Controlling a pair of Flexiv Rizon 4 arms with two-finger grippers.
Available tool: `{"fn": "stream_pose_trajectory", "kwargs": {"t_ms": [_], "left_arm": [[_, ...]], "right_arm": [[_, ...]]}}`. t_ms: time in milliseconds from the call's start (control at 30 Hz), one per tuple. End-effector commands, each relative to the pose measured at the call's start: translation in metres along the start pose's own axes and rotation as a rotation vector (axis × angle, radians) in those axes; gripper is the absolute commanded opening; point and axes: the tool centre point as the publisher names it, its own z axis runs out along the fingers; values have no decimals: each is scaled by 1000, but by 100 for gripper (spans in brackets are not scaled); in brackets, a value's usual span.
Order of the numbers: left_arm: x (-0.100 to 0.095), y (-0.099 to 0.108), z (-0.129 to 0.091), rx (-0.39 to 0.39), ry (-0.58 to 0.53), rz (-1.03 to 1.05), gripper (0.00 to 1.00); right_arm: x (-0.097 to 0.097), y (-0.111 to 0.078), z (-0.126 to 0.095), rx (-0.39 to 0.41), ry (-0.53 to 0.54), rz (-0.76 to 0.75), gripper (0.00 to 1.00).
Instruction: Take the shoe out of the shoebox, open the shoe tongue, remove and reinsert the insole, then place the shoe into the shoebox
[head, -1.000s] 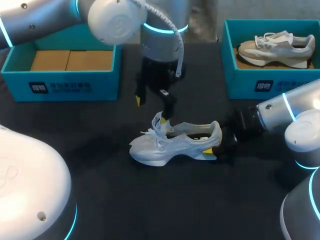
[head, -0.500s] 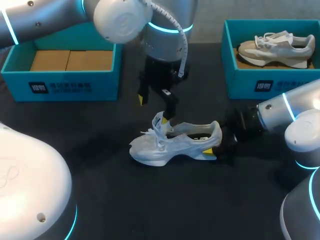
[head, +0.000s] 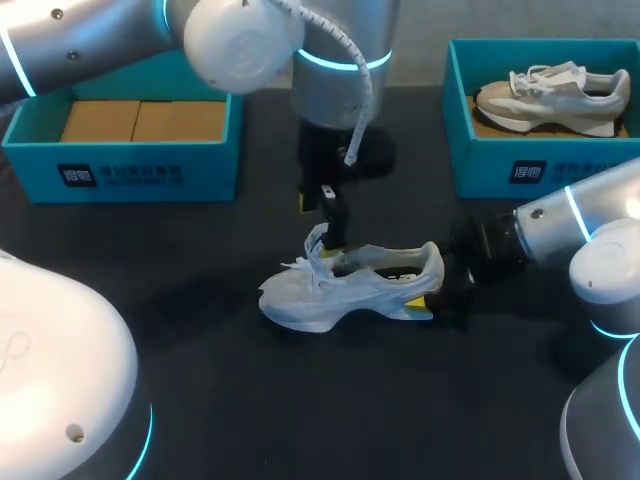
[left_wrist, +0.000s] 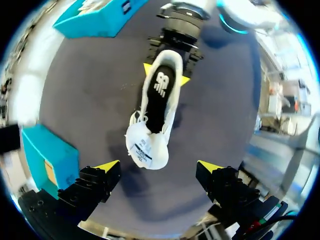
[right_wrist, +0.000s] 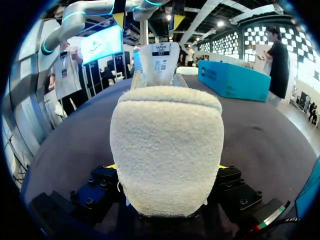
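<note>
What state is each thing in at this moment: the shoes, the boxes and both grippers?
shoe: upright on its sole on the table
tongue: raised
insole: inside the shoe
left gripper: open, above the tongue
right gripper: shut on the shoe's heel
left box: open, no shoe inside
right box: open, holds a second shoe

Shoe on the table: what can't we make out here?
Insole toe end: left wrist view, under the tongue.
Right jaws' tips: right wrist view, mostly behind the heel.
Left jaws touching the tongue or not: head view, angle doesn't settle it.
Left box back: head view, behind the left arm.
</note>
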Motion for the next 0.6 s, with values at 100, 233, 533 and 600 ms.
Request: {"fn": "stream_pose_trajectory", "kwargs": {"t_ms": [100, 233, 533, 600], "left_arm": [[13, -7, -3, 13, 7, 234, 100], [18, -8, -3, 29, -12, 378, 100], [20, -12, -3, 50, -19, 381, 100], [20, -12, -3, 50, -19, 381, 100]], "right_arm": [[0, 0, 2, 4, -1, 0, 0], [0, 0, 2, 4, -1, 0, 0], [0, 0, 2, 4, -1, 0, 0], [0, 0, 2, 4, -1, 0, 0]]}}
